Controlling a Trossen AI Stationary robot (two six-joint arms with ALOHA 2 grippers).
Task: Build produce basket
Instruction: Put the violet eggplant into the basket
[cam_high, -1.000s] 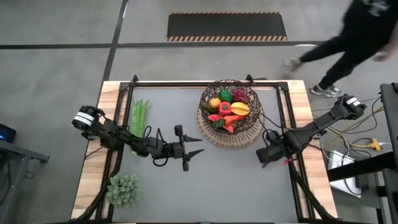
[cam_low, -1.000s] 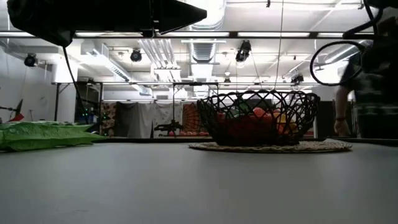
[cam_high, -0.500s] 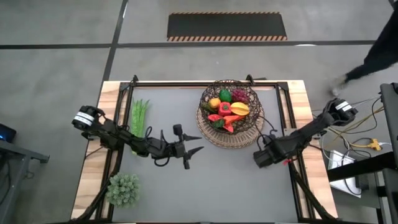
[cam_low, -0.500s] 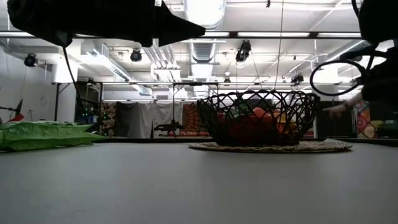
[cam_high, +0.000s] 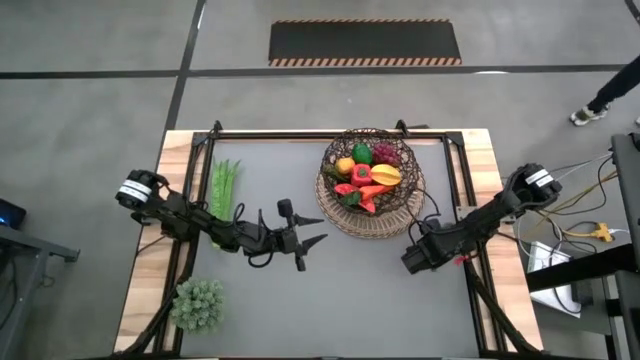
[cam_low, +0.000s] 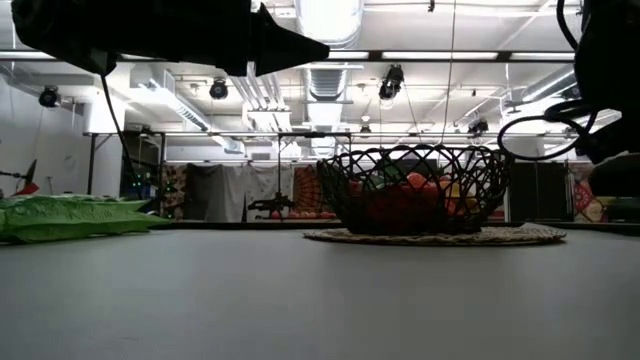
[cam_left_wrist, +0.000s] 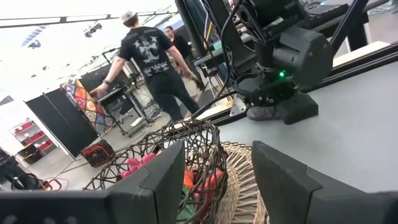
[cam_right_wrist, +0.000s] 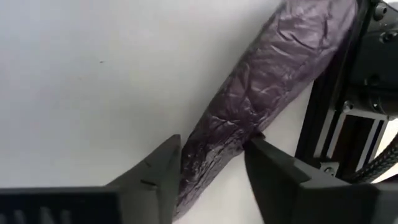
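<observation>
Right gripper (cam_right_wrist: 208, 163) open astride the eggplant (cam_right_wrist: 261, 93) lying at the table's right edge. Probably light, stiff, glossy and slippery; best pinched mid-body. Left gripper (cam_high: 305, 243) open, mid-table, left of basket (cam_high: 370, 225).

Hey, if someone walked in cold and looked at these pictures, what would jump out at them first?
The basket at the table's far middle, piled with bright produce, draws the eye first. Next, the left tool hangs open over the mat just left of the basket. The right tool is down at the table's right edge, its fingers open either side of a dark eggplant. Green beans lie far left.
</observation>
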